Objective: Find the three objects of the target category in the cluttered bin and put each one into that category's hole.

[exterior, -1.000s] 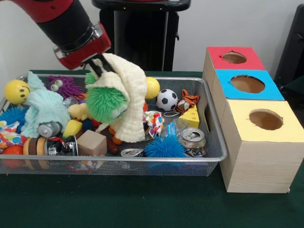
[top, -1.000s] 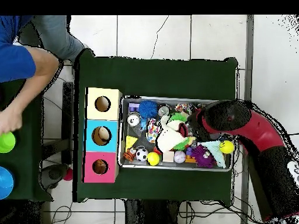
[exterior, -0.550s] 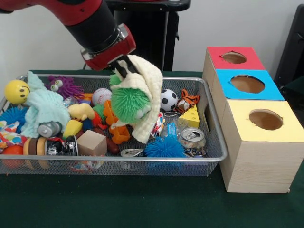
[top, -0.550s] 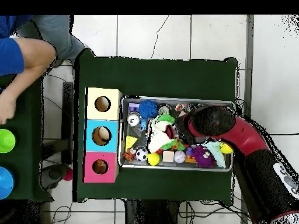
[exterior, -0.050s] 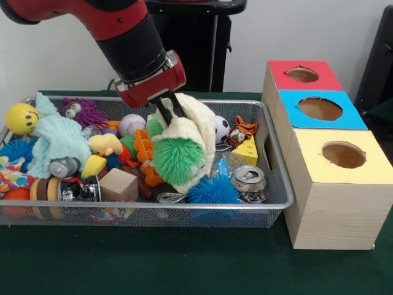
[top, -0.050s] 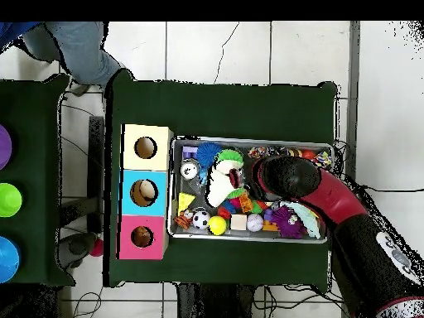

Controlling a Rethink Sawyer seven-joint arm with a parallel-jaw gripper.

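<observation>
The red-and-black arm's gripper (exterior, -0.050s: 171,110) pinched a cream knitted cloth (exterior, -0.050s: 195,132) wrapped round a green spiky rubber ball (exterior, -0.050s: 178,157), hanging low over the wire mesh bin (exterior, -0.050s: 270,184). Rightward, the red, blue and yellow-topped wooden boxes' holes (exterior, -0.050s: 320,109) waited; the bundle was undelivered, sorting apparently early.

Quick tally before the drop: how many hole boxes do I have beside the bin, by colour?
Red box: 1
Blue box: 1
Yellow box: 1
Total: 3, each with one round hole on top.
</observation>
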